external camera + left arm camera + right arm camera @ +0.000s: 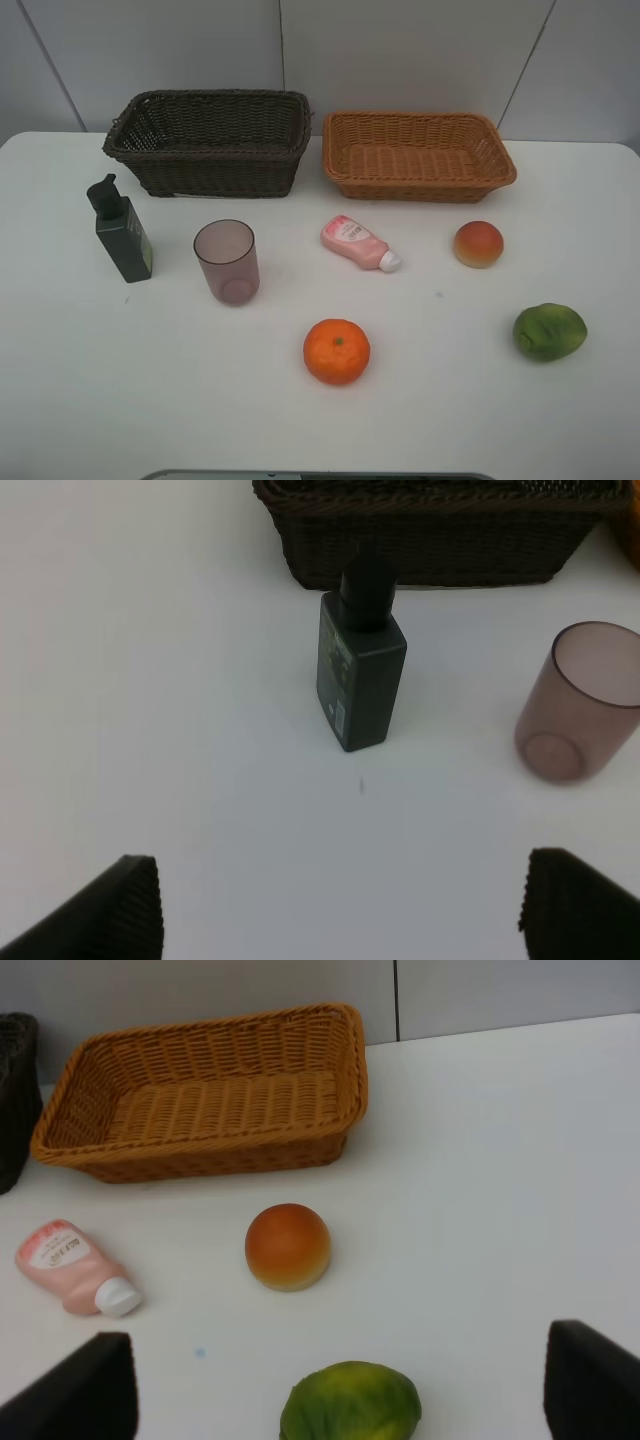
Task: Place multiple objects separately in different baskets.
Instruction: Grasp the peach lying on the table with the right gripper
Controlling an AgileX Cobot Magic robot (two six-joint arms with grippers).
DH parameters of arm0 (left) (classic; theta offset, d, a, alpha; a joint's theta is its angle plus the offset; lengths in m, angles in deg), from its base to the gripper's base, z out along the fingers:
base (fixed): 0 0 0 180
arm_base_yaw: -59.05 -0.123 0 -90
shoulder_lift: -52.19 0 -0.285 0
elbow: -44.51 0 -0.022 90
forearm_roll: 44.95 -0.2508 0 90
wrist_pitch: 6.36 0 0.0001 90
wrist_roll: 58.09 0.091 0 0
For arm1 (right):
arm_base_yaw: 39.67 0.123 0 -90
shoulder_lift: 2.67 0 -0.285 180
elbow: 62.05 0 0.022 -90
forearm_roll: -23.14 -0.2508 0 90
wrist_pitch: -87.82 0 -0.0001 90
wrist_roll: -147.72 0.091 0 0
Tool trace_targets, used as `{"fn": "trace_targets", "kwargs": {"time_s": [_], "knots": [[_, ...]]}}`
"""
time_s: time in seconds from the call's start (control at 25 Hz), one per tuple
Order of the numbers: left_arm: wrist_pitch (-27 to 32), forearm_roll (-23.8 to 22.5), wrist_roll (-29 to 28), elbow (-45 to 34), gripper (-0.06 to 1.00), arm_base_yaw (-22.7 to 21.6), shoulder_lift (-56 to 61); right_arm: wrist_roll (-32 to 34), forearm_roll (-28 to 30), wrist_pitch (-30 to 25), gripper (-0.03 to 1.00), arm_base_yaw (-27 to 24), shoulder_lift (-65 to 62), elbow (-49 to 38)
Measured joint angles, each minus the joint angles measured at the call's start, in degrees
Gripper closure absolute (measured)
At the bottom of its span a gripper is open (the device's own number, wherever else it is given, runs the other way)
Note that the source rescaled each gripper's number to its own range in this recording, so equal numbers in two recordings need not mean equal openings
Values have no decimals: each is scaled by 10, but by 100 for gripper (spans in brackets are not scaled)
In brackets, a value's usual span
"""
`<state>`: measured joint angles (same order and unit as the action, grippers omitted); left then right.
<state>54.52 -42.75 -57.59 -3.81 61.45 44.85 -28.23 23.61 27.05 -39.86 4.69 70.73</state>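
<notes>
Six objects lay on the white table (450, 420) in the high view, all of them outside the baskets: a dark green pump bottle (123, 235) upright at the left, a mauve cup (228, 262) beside it, a pink tube (355, 242) lying near the middle, a peach (478, 244), a green fruit (549, 331) at the right and an orange (337, 351) nearest to the front. Behind them the dark brown basket (215, 170) and the tan basket (420, 185) stood side by side. In the left wrist view the left gripper (340, 905) had its jaws wide apart over bare table, with the bottle and the cup ahead of it. In the right wrist view the right gripper (335, 1345) also had its jaws apart and held nothing; the green fruit lay close in front, the peach further on.
</notes>
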Motion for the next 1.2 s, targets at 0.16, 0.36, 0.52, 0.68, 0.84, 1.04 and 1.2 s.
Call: {"fn": "trace_targets", "kwargs": {"time_s": [0.16,0.36,0.52,0.68,0.84,1.04,1.2], "knots": [[0,0,0,0,3,0,0,0,0,0,26,0,0,0],[0,0,0,0,3,0,0,0,0,0,26,0,0,0],[0,0,0,0,3,0,0,0,0,0,26,0,0,0],[0,0,0,0,3,0,0,0,0,0,26,0,0,0],[0,0,0,0,3,0,0,0,0,0,26,0,0,0],[0,0,0,0,3,0,0,0,0,0,26,0,0,0],[0,0,0,0,3,0,0,0,0,0,26,0,0,0]]}}
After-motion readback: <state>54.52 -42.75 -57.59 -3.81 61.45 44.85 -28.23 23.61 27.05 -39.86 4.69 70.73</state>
